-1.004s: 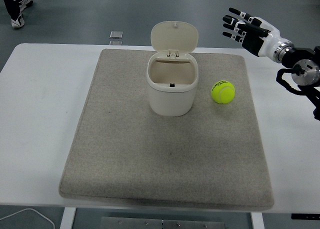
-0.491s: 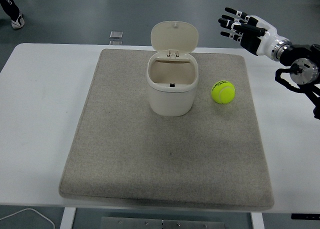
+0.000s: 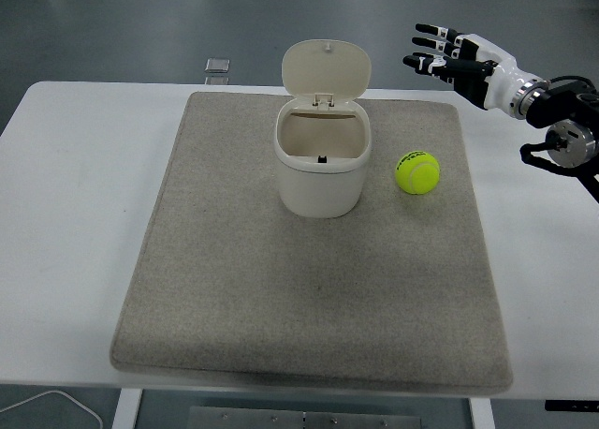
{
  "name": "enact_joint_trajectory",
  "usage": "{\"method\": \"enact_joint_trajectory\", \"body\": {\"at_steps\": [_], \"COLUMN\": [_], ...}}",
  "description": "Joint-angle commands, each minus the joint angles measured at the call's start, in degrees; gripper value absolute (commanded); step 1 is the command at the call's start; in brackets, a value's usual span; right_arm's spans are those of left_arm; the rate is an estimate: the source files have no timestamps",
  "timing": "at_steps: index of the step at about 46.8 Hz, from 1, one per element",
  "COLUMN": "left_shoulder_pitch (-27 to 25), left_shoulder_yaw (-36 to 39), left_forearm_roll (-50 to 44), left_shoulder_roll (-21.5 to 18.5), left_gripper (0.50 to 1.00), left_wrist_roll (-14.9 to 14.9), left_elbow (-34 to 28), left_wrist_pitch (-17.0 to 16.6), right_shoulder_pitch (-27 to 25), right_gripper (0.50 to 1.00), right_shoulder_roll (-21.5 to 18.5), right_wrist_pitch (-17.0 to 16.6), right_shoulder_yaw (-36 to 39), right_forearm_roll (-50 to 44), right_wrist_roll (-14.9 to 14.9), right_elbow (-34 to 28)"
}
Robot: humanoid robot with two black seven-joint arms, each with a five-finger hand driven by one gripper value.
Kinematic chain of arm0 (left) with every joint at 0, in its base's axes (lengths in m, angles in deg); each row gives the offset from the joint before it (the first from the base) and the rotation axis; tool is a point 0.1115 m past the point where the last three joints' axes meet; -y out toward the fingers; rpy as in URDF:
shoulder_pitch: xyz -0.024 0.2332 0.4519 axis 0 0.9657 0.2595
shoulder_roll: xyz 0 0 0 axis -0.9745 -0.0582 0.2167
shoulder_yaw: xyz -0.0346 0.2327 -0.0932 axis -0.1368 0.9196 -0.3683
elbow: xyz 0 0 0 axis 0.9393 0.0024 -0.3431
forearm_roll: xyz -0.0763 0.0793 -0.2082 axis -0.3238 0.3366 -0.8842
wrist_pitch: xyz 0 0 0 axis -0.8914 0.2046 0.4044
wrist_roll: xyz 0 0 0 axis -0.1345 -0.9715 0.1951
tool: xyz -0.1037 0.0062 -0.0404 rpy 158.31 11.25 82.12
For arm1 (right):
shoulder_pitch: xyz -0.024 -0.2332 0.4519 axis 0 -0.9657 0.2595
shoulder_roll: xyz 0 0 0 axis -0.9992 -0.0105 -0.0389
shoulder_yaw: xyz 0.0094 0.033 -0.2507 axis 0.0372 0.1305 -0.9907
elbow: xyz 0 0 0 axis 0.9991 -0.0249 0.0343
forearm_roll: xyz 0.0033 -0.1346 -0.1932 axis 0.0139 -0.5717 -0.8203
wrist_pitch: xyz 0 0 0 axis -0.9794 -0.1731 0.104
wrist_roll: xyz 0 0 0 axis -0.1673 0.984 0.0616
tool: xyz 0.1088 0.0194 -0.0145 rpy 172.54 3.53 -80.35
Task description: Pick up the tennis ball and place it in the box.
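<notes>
A yellow-green tennis ball (image 3: 417, 172) lies on the grey mat (image 3: 309, 298), just right of a cream box (image 3: 321, 165) whose hinged lid stands open at the back. My right hand (image 3: 447, 56) hovers high above the mat's far right corner, well behind and above the ball, its fingers spread and holding nothing. The box looks empty inside. The left arm does not show.
The mat covers most of the white table (image 3: 75, 214). A small grey object (image 3: 217, 66) lies on the floor beyond the table's far edge. A white cable (image 3: 56, 403) shows under the near left corner.
My right hand has stayed at about the same height and turned flatter, fingers now pointing left. A person's foot at the top left has gone out of view. Ball and box are unmoved.
</notes>
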Motion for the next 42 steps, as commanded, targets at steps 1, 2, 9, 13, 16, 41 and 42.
{"method": "enact_joint_trajectory", "body": {"at_steps": [1,2,9,13,16,41,42], "left_shoulder_pitch": [0.00,0.00,0.00,0.00,0.00,0.00,0.00], "left_shoulder_yaw": [0.04,0.04,0.04,-0.05,0.04,-0.05,0.04], "left_forearm_roll": [0.00,0.00,0.00,0.00,0.00,0.00,0.00], "left_shoulder_roll": [0.00,0.00,0.00,0.00,0.00,0.00,0.00], "left_gripper": [0.996,0.996,0.996,0.996,0.996,0.996,0.996], "left_wrist_roll": [0.01,0.01,0.01,0.01,0.01,0.01,0.01], "left_elbow": [0.00,0.00,0.00,0.00,0.00,0.00,0.00], "left_wrist_pitch": [0.00,0.00,0.00,0.00,0.00,0.00,0.00], "right_shoulder_pitch": [-0.01,0.08,0.08,0.08,0.08,-0.89,-0.98], "right_gripper": [0.924,0.924,0.924,0.924,0.924,0.924,0.924], "right_shoulder_roll": [0.00,0.00,0.27,1.67,3.43,14.24,14.33], "right_wrist_pitch": [-0.62,-0.71,-1.59,-1.94,-2.03,-2.91,-2.64], "right_shoulder_yaw": [-0.04,-0.04,-2.24,-3.38,-4.52,-7.07,-7.07], "right_forearm_roll": [-3.05,-3.84,-10.00,-12.46,-14.56,-35.39,-36.27], "right_wrist_roll": [-0.50,-0.58,-1.20,-2.51,-3.31,-8.58,-8.84], "right_elbow": [0.36,0.45,1.06,2.47,3.69,14.42,14.42]}}
